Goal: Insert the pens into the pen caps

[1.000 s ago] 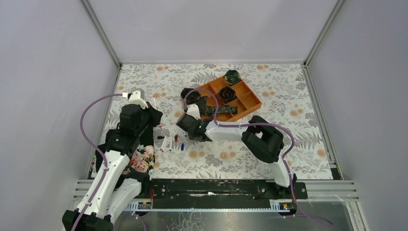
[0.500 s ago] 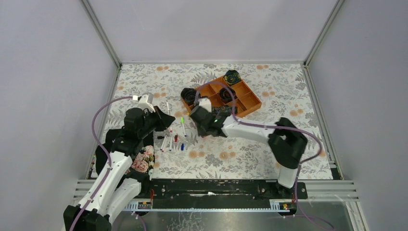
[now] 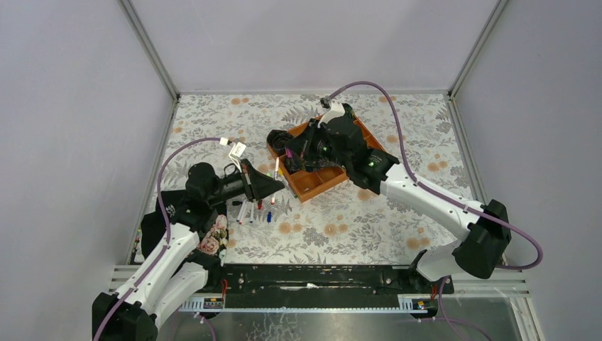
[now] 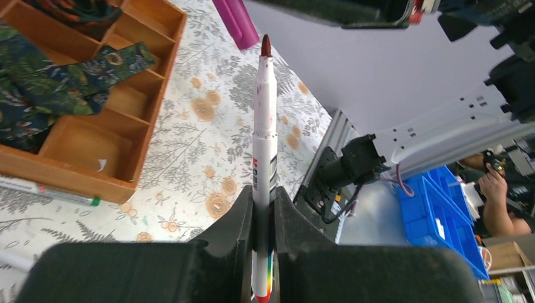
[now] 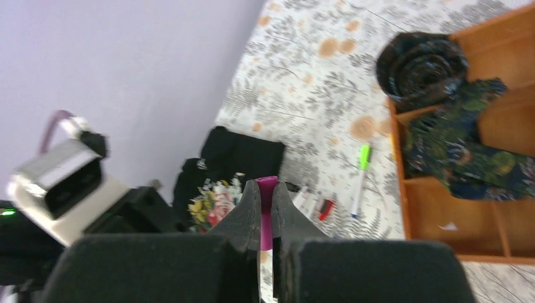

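My left gripper (image 3: pixel 275 183) (image 4: pixel 264 197) is shut on a white-barrelled pen (image 4: pixel 264 120) with a dark red tip, pointing up and away. In the top view the pen (image 3: pixel 276 168) stands just left of my right gripper (image 3: pixel 293 155). My right gripper (image 5: pixel 265 197) is shut on a magenta pen cap (image 5: pixel 265 189), which also shows above the pen's tip in the left wrist view (image 4: pixel 235 22), a little apart from it. Several more pens (image 3: pixel 245 211) and small caps (image 3: pixel 269 216) lie on the floral mat below. A green-capped pen (image 5: pixel 361 169) lies beside the tray.
An orange compartment tray (image 3: pixel 311 186) (image 5: pixel 441 208) with dark rolled fabric pieces (image 5: pixel 421 63) sits under my right arm. A floral cloth (image 3: pixel 211 240) and black fabric (image 3: pixel 152 229) lie at the left near my left arm's base. Grey walls enclose the mat.
My right gripper has lifted off the mat and swung back over the tray, holding the magenta cap. My left gripper has moved right and raised the pen towards it.
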### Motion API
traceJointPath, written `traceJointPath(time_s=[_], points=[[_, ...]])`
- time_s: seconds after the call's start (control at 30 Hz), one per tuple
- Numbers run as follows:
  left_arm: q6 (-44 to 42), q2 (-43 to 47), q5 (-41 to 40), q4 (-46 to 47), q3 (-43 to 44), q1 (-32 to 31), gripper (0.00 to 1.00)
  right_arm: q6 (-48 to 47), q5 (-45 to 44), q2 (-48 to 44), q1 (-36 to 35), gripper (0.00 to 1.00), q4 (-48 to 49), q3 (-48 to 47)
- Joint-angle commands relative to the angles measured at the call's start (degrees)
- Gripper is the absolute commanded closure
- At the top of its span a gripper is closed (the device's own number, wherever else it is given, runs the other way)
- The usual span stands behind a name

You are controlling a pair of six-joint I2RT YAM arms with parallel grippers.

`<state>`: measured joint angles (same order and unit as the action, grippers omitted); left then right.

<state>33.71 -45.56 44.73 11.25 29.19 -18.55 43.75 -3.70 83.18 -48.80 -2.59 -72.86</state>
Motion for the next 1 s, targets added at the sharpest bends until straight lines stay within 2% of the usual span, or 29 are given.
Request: traceJointPath(time_s=[0.0,0.37,0.97], points=[[0.7,0.3,5.2,5.9,-0.1,-1.4,1.0,3.3,5.6,-2.4,-0.2,1.0,10.1,0.4],[0.2,0.3,4.5,4.9,0.0,-2.3,1.0,4.5,9.2,-2.9,-0.3,1.0,13.7,0.7],[0.5,0.3,1.7,4.2,-0.5,-2.3,1.0,5.8,9.5,-5.8,-0.3,1.0,14.1,4.0]])
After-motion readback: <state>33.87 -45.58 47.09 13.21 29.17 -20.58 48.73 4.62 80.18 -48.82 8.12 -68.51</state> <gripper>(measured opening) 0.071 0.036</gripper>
